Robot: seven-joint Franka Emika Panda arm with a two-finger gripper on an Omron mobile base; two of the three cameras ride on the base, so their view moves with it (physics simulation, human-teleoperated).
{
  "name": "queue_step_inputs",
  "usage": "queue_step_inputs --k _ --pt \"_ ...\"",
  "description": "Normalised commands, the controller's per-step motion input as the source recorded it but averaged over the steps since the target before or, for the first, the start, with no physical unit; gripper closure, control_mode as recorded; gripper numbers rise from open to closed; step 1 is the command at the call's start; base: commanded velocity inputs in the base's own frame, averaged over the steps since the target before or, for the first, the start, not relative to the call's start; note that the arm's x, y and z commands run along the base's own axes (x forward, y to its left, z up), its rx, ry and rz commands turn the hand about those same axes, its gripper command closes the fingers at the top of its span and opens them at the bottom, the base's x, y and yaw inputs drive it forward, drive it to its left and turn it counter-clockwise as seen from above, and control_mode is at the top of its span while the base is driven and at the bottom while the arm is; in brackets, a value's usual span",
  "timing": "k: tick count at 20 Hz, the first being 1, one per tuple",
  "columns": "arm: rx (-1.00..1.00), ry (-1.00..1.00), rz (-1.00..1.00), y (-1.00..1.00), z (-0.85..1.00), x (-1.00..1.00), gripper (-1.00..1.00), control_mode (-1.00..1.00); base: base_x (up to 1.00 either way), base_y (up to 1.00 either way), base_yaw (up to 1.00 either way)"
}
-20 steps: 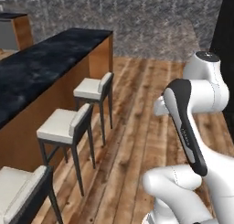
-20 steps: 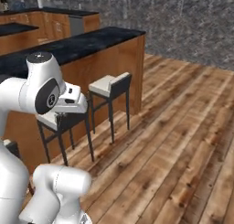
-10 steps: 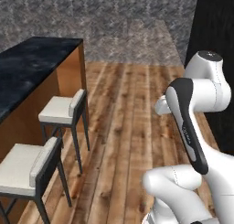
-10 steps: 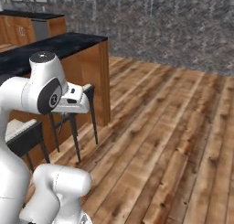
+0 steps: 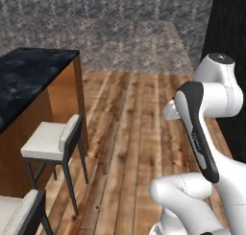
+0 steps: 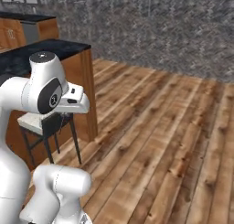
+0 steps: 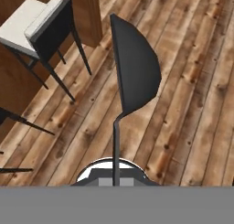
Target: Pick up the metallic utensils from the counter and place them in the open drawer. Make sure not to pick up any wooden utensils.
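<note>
A slim black metal spoon (image 7: 134,65) fills the middle of the hand view, bowl up. Its thin handle (image 7: 116,145) runs straight down to the bottom edge, where my gripper is shut on it; the fingertips themselves are hidden. The spoon hangs over bare wooden floor. My arm is folded close to the base, with the hand (image 5: 171,111) tucked beside the upper arm and its white casing (image 6: 75,101) pointing right. The end of the black marble counter (image 5: 30,79) stands to the left, also counter (image 6: 32,51). The open drawer and the wooden utensils are out of view.
A white-seated stool (image 5: 52,137) stands against the counter's wood panel, also stool (image 7: 34,22) and stool (image 6: 36,122); a second stool (image 5: 17,215) is nearer. A grey stone wall (image 6: 151,22) closes the back. A black wall (image 5: 231,32) rises at the right. Wooden floor (image 6: 164,136) lies open.
The whole picture has shifted, so the base has moved: the counter's end slid left and nearer, and fewer stools show. My arm keeps the same folded pose.
</note>
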Motion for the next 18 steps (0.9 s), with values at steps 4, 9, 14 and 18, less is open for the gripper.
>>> queue_step_inputs --k 4,9,14,18 --pt "0.0 0.0 0.0 0.0 0.0 0.0 1.0 1.0 1.0 -0.31 0.06" --pt "0.0 0.0 0.0 0.0 0.0 0.0 1.0 1.0 1.0 -0.51 0.1" --pt "0.0 0.0 0.0 0.0 0.0 0.0 1.0 1.0 1.0 -0.61 0.15" --pt "0.0 0.0 0.0 0.0 0.0 0.0 1.0 1.0 1.0 -0.46 0.27"
